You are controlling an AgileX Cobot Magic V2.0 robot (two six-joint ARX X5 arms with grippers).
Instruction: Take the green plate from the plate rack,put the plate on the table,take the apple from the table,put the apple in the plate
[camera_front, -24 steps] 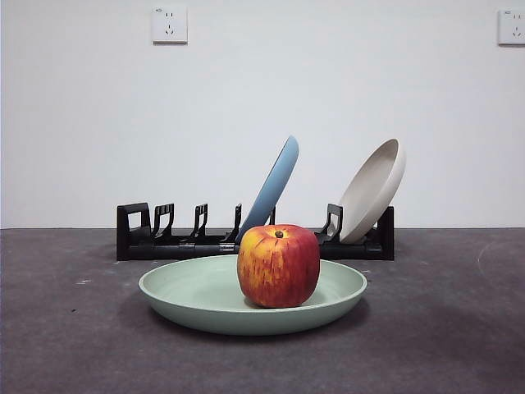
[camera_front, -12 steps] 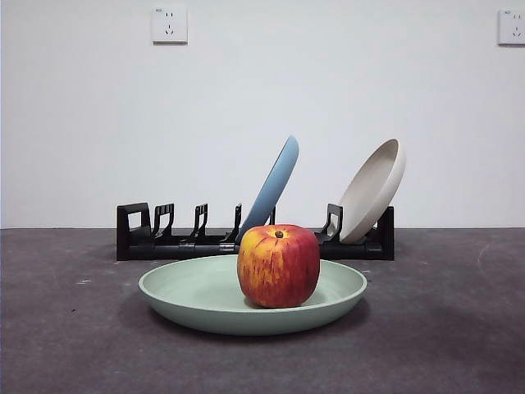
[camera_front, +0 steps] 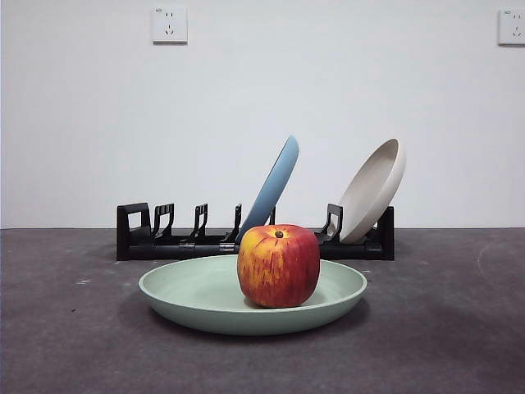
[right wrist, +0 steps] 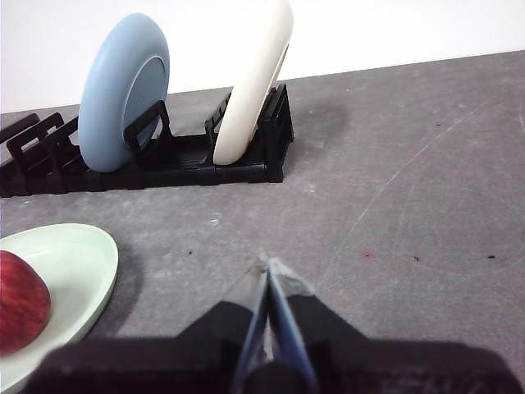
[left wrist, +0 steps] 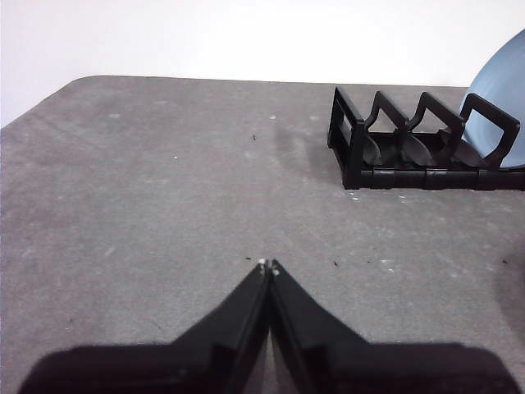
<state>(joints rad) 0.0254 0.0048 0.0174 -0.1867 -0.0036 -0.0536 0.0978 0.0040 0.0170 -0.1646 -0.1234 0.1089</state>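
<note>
Comparing this moment with the second before it, nothing has moved: the apple [camera_front: 279, 266] sits upright in the green plate [camera_front: 189, 295], a little right of its middle, and the plate lies flat on the table [camera_front: 66, 328], just in front of the plate rack [camera_front: 164, 242]. The left gripper [left wrist: 267, 265] and the right gripper [right wrist: 267, 264] are both clenched on nothing, over bare table to either side. I judge the task finished.

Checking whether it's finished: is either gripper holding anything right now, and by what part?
Nothing is held. The left gripper and right gripper are both shut on nothing above the table; the apple sits in the green plate.
</note>
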